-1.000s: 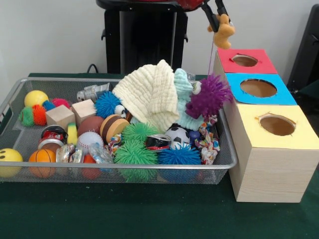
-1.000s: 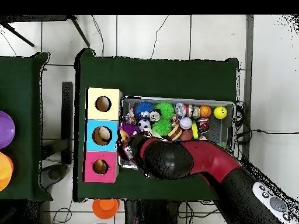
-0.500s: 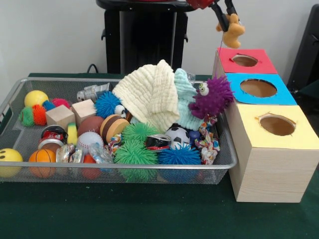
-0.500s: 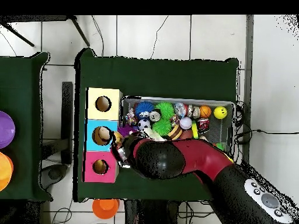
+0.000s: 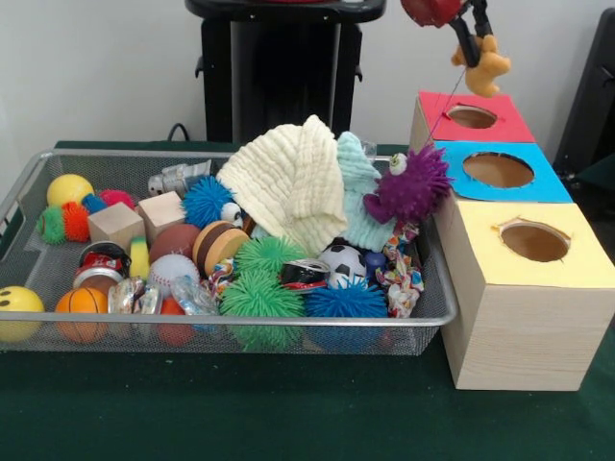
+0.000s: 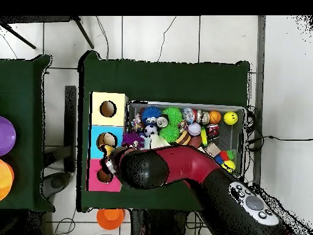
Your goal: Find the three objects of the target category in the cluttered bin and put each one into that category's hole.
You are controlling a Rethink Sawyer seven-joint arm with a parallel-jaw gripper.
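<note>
Sideways is where the little orange plush toy [image 5: 485, 63] has gone since a moment ago: it was hanging near the bin's back corner, and now it is hanging over the red box top [image 5: 473, 117]. It is dangling right under the tool [image 5: 469, 36], which is squeezing the toy's upper part between its closed fingers. The arm [image 6: 177, 171] is reaching across from the bin side, and from above it is hiding part of the toy.

Under the toy is the red hole [image 5: 472, 116]. The toy is hanging a bit toward the near edge of that hole, up in the air and not touching the box. So I think this is the carrying step, almost at its end. The next move is probably to line the toy up over the hole, come down a little, and let go so it drops in. That is only right if red is the toy's own colour, and I cannot tell that.

Next to the red top are the blue box top [image 5: 498, 171] and then the yellow box top [image 5: 531, 242], each with its own hole.

The wire bin [image 5: 231, 331] is sitting beside the boxes on the green surface [image 5: 288, 413]. A purple fuzzy monster [image 5: 411, 184] is leaning on the bin's rim, just beside the blue top. A cream cloth [image 5: 288, 182] is piled in the middle, with spiky green balls [image 5: 259, 293] and other balls around it.
</note>
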